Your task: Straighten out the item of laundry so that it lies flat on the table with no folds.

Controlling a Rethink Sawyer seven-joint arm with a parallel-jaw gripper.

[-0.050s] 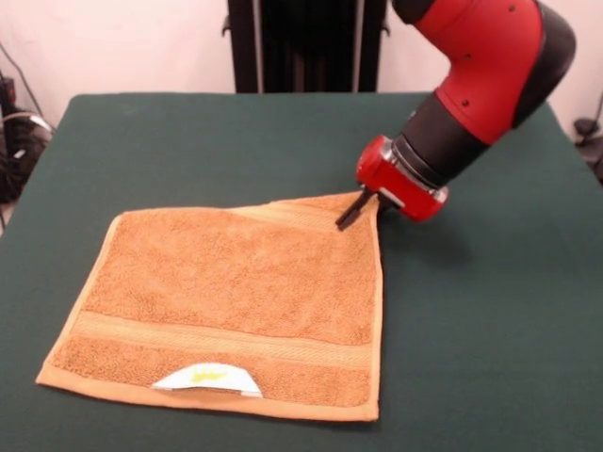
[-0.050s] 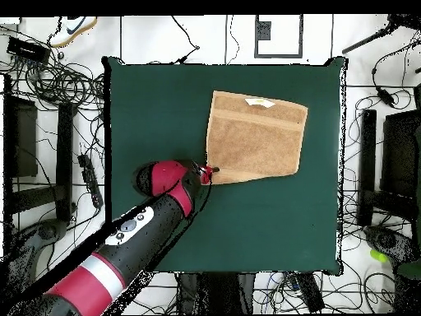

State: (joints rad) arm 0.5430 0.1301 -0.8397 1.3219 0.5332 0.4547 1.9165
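The item of laundry, an orange-tan towel with a white label on its near edge, lies mostly spread on the green table. Its far right corner is drawn up into a point. My gripper is tilted low over that corner and shut on it, with one black finger showing against the cloth. From overhead the gripper sits at the lower left corner of the towel, and that edge slants toward it. The label is on the opposite edge.
Bare green cloth surrounds the towel on all sides. Cables and dark equipment lie on the floor around the table. A black stand rises behind the far edge.
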